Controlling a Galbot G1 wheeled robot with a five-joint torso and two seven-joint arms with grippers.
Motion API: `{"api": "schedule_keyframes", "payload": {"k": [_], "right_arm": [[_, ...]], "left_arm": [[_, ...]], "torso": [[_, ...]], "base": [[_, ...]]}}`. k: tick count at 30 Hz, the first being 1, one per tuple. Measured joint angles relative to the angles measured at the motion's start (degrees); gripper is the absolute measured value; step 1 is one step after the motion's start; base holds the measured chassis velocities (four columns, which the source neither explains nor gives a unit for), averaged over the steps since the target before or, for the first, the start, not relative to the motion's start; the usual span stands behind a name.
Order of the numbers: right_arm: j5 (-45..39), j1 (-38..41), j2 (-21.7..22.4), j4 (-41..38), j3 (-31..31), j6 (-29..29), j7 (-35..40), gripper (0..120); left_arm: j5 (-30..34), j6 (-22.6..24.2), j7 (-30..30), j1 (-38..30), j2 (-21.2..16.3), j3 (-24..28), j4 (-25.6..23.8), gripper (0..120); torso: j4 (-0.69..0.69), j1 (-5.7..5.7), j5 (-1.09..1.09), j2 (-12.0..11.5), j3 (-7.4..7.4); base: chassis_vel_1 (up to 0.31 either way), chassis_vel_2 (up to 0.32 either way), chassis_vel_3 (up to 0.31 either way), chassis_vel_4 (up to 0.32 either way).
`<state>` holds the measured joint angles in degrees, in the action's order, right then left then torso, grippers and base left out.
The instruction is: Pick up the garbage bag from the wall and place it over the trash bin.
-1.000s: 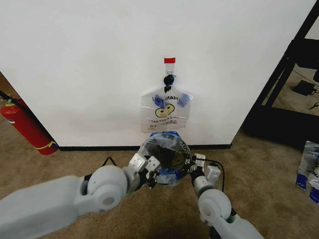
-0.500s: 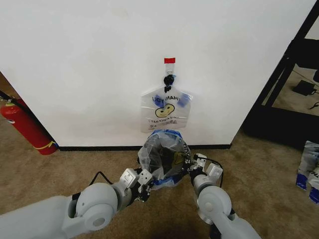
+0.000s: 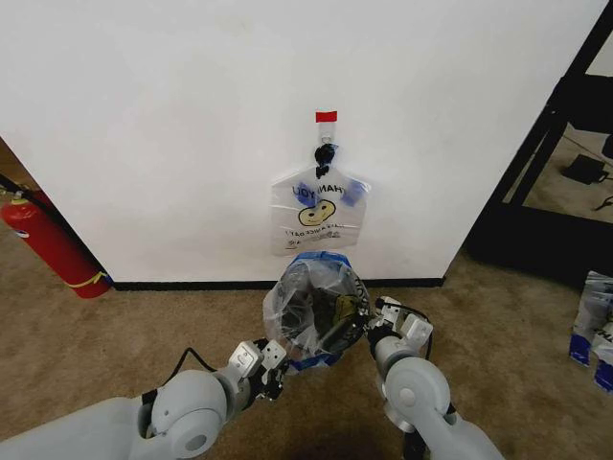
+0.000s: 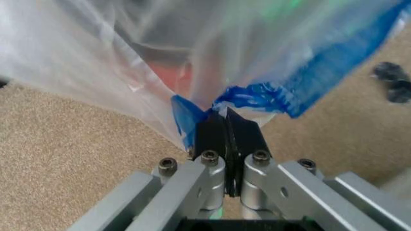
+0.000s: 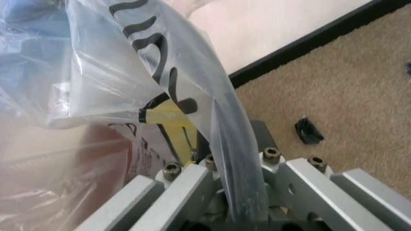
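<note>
The garbage bag [image 3: 308, 297], clear crinkly plastic with blue tape patches, is stretched open between my two grippers just above the carpet in front of the wall [image 3: 144, 115]. My left gripper [image 3: 273, 369] is shut on its blue-taped edge [image 4: 192, 113], with the black fingers [image 4: 244, 132] pressed together. On the bag's other side my right gripper [image 3: 369, 324] is shut on a fold of the plastic [image 5: 228, 144] that runs down between its fingers. A dark round shape [image 3: 329, 324], seen through the plastic, looks like the trash bin, and a reddish patch [image 4: 170, 77] shows through the bag.
A second smiley bag [image 3: 319, 211] hangs from a black hook [image 3: 325, 153] under a red tape strip [image 3: 326, 116]. A red fire extinguisher [image 3: 48, 244] leans at the left. A black shelf frame [image 3: 556, 125] and packets [image 3: 596, 326] stand at the right.
My right gripper has hardly moved, while the left one has moved down and a little back toward me. The bag came with it and its mouth now sits lower and wider.
</note>
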<state>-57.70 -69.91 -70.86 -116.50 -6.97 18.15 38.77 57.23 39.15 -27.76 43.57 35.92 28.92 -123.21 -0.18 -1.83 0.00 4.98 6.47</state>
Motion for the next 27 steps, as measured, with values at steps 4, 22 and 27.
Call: {"api": "schedule_keyframes", "payload": {"k": [4, 22, 27], "right_arm": [[-0.4, -0.4, 0.7, -0.5, 0.2, 0.3, -0.1, 0], [2.0, -1.2, 0.6, 0.2, -2.2, -0.5, -1.6, 0], [2.7, -3.9, 0.6, -0.9, -4.7, -0.7, -2.1, 0]], "left_arm": [[-1.6, -1.3, 1.6, 0.5, 1.3, -0.7, 3.8, 0], [-4.3, -0.1, -3.6, 6.1, -6.5, -6.1, -9.2, 59], [-5.0, -1.3, -4.8, 6.5, -7.0, -7.2, -11.3, 78]], "torso": [[-0.01, 0.0, -0.01, 0.0, 0.0], [0.0, 0.0, -0.02, 0.0, 0.0], [-0.02, 0.0, -0.02, 0.0, 0.0]], "base": [[0.0, 0.0, 0.0, 0.0], [0.0, 0.0, 0.0, 0.0], [0.0, 0.0, 0.0, 0.0]]}}
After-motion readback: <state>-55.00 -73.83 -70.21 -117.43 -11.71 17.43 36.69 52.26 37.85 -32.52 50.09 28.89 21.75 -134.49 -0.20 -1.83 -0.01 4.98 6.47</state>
